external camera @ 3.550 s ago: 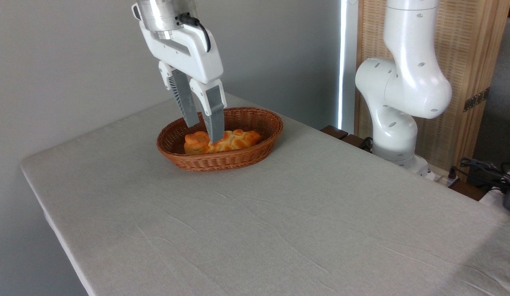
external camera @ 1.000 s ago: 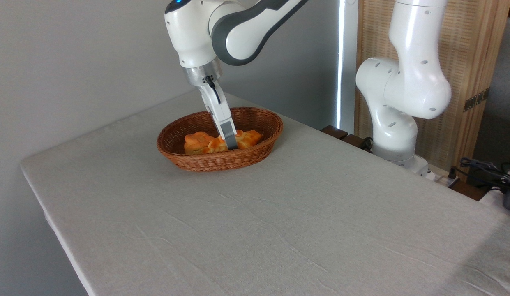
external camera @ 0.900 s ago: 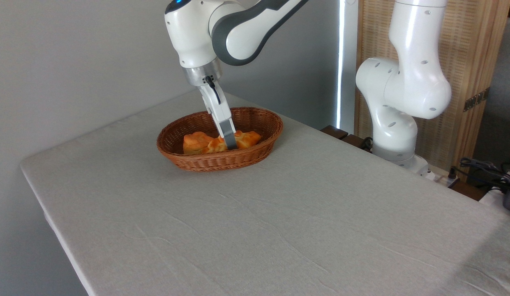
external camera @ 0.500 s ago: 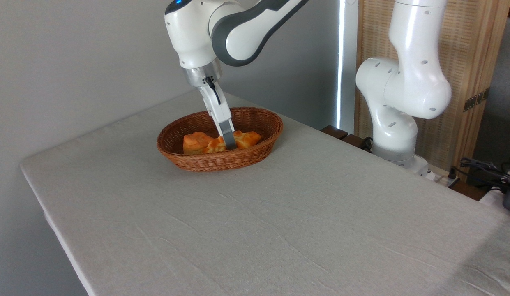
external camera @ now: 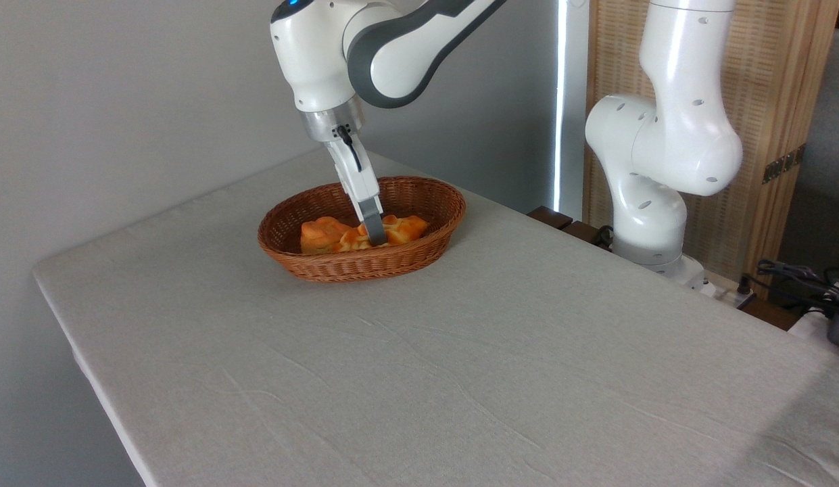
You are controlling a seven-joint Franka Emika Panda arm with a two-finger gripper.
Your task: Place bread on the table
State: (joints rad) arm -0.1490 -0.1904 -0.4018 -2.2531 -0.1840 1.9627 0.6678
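We note the table (external camera: 460, 352) bare toward its near edge, the wicker basket (external camera: 419, 260) near the far left corner holding the bread (external camera: 399, 231), our gripper (external camera: 374, 237) edge-on at the loaf, presumably for lifting, jaw state unreadable.

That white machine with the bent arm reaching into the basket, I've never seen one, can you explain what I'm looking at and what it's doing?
It is a robot arm, bolted beside the table, filmed by one fixed camera looking across the table from its front. At the arm's tip is a gripper, a two-finger pincer. It reaches down into an oval wicker basket and sits at the middle of the bread, a long braided golden loaf. A smaller orange bun lies at the loaf's left end. From this angle only one finger shows, so I cannot tell whether the pincer has closed on the loaf. The bread is in the basket, not yet on the grey cloth.
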